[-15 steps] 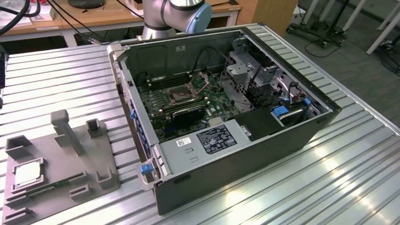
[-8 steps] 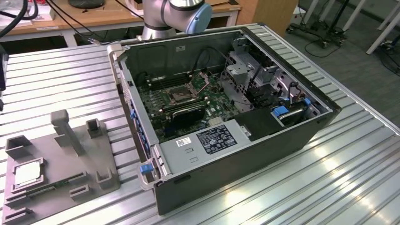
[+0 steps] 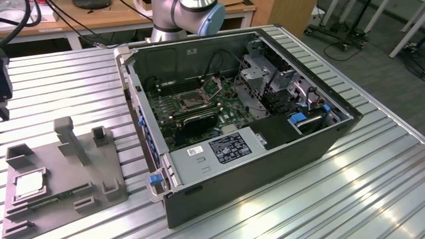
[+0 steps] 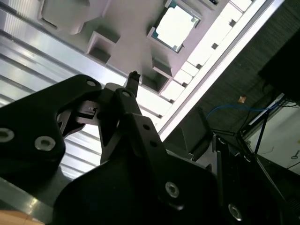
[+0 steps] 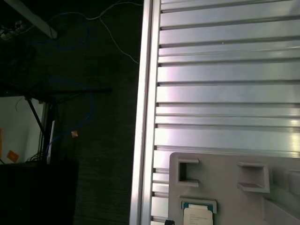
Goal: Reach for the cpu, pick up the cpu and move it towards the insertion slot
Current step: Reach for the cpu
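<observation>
The cpu (image 3: pixel 30 185) is a small silvery-white square lying flat in a recess of the grey plastic tray (image 3: pixel 86 199), at the exterior view's lower left. Both wrist views look down on the cpu (image 4: pixel 177 26) (image 5: pixel 198 216) in that tray. My black gripper (image 4: pixel 133 78) hangs above the tray, apart from the cpu and holding nothing that I can see. The insertion slot (image 3: pixel 192 101) is a dark square socket with a silver frame on the green board inside the open computer case (image 3: pixel 265 164).
The tray stands near the ribbed metal table's edge (image 5: pixel 143 117), with dark floor and cables beyond it. Upright grey posts (image 3: pixel 69 139) rise from the tray. The case's raised side wall (image 3: pixel 143 124) stands between the tray and the socket. The arm's base (image 3: pixel 179 20) is behind the case.
</observation>
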Motion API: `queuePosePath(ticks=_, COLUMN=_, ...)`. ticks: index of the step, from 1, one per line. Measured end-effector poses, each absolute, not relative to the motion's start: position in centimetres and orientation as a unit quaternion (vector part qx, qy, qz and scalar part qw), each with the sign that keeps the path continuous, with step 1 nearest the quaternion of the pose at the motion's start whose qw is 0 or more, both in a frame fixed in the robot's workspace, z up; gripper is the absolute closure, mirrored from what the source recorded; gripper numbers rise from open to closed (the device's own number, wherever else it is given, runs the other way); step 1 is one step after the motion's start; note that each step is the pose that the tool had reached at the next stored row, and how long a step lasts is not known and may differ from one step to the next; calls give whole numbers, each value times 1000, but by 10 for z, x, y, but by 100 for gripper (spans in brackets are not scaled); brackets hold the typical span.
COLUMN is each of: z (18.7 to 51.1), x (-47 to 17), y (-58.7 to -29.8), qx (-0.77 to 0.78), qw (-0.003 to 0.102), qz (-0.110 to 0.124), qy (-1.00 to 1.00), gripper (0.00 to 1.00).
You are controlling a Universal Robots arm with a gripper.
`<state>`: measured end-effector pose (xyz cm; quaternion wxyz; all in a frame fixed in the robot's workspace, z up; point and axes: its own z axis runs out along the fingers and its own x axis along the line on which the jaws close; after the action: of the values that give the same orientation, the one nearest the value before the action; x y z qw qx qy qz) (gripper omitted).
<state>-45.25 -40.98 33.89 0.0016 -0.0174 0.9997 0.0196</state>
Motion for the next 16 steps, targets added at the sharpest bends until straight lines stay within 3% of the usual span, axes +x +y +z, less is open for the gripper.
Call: queuePosePath(ticks=16, z=315, x=-454, y=-427, qx=-20, qw=4, qz=22, qy=1000, gripper=36)
